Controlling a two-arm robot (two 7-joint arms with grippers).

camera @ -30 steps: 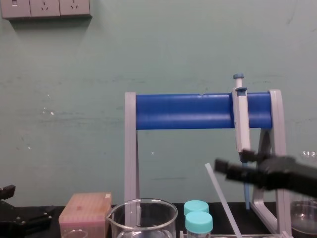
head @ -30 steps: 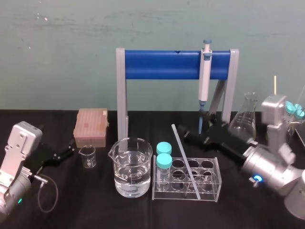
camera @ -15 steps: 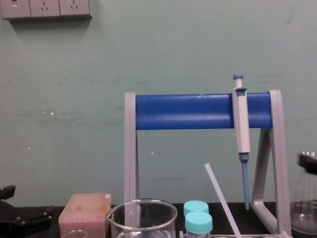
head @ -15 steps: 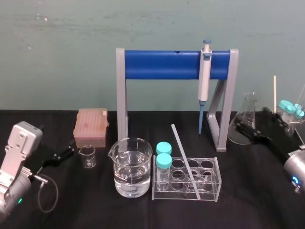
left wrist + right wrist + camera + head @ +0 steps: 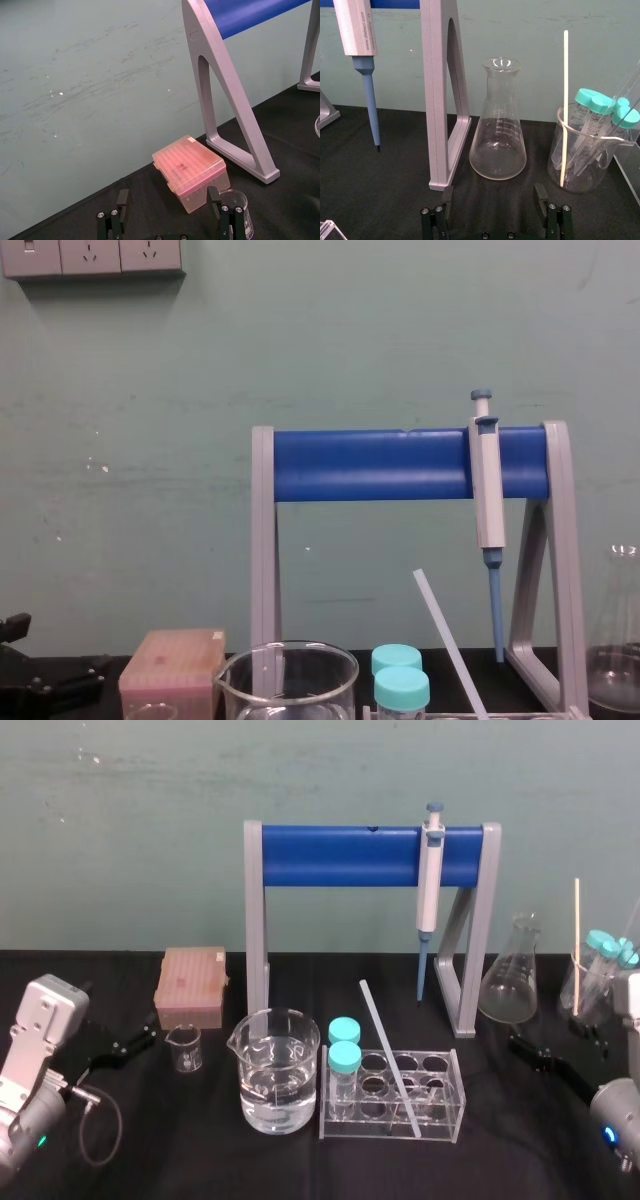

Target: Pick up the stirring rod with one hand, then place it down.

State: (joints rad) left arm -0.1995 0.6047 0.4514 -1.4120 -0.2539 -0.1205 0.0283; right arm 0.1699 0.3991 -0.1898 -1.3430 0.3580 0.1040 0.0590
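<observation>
The thin, translucent-white stirring rod [image 5: 388, 1055] stands slanted in the clear acrylic test-tube rack [image 5: 458, 1092]. Its lower end is down in a front cell near the rack's right end, and its upper end leans toward 11 o'clock, clear of everything; nothing grips it. In the chest view the stirring rod [image 5: 450, 645] leans the same way. Two teal-capped tubes [image 5: 344, 1045] occupy the rack's left end, and a large glass beaker of clear liquid [image 5: 277, 1075] stands just beside the rack at its 9 o'clock. At the rack's 12 o'clock rises a blue-and-grey stand [image 5: 340, 855] with a grey-and-blue pipette [image 5: 429, 890] hanging from it. The black right gripper [image 5: 525, 1050] sits low over the black table [image 5: 200, 1150] at the rack's 3 o'clock, well apart from the rod. In its wrist view the right gripper [image 5: 495, 212] has its jaws spread wide and empty, facing a clear conical flask [image 5: 498, 135]. The black left gripper [image 5: 140, 1038] rests far out at 9 o'clock, near a small glass beaker [image 5: 184, 1048] and a pink tip box [image 5: 190, 985]. Its jaws are also wide apart, holding nothing [image 5: 170, 215].
</observation>
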